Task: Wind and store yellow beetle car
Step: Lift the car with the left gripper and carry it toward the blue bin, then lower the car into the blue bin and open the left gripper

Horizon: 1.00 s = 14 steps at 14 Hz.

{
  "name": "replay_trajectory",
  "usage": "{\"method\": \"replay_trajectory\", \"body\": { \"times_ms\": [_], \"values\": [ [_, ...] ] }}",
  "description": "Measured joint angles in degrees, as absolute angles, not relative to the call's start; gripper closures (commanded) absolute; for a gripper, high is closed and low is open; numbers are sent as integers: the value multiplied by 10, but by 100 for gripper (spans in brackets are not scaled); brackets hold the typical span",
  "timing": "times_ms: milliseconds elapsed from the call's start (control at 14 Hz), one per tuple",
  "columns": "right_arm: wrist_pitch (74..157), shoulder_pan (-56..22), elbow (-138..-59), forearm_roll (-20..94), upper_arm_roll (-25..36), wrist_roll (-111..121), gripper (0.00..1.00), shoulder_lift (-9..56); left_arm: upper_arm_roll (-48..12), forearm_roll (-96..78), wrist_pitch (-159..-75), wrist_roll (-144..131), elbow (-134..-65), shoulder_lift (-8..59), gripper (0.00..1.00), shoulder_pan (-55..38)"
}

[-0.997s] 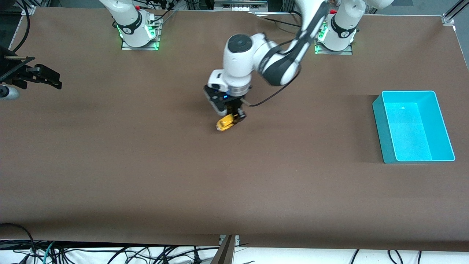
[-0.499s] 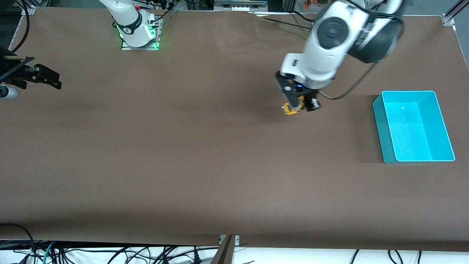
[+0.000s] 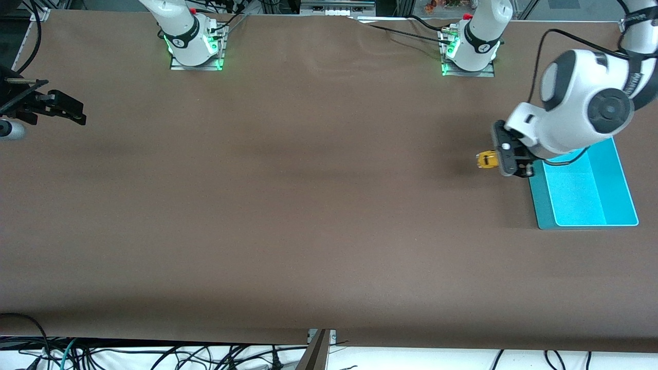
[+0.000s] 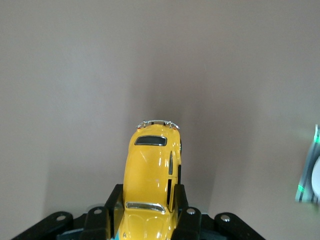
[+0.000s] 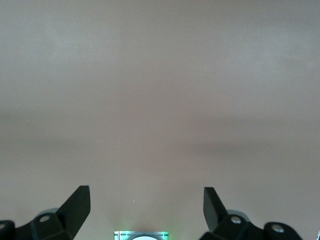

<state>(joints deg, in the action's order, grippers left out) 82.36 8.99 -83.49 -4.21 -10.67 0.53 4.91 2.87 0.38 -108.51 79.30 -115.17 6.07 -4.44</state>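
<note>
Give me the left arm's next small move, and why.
Probably carry on sideways until the car is over the bin, then open. The left gripper is shut on the car in the air, over the table just short of the bin's rim. The right gripper waits open at its end.

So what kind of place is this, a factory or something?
More likely a robotics lab: two arms bolted to a brown-covered table, loose cables along its edge, and the left gripper carrying a yellow toy car beside a turquoise bin.

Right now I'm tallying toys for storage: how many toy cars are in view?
1. The yellow beetle car is clamped in the left gripper, in the air beside the turquoise bin. None hidden that I can see.
</note>
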Motion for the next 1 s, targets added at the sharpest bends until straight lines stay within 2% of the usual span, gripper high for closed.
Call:
{"method": "replay_trajectory", "body": {
  "times_ms": [427,783,997],
  "values": [
    [824,90,-835,-42,-107,5,0,49,34,-7,-1101,1007,-1191,43,100,84],
    [824,90,-835,-42,-107,5,0,49,106,-7,-1202,1186,-1275,-33,100,136],
    [824,90,-835,-42,-107,5,0,49,151,-12,-1230,1261,-1292,-23,100,152]
  ]
}}
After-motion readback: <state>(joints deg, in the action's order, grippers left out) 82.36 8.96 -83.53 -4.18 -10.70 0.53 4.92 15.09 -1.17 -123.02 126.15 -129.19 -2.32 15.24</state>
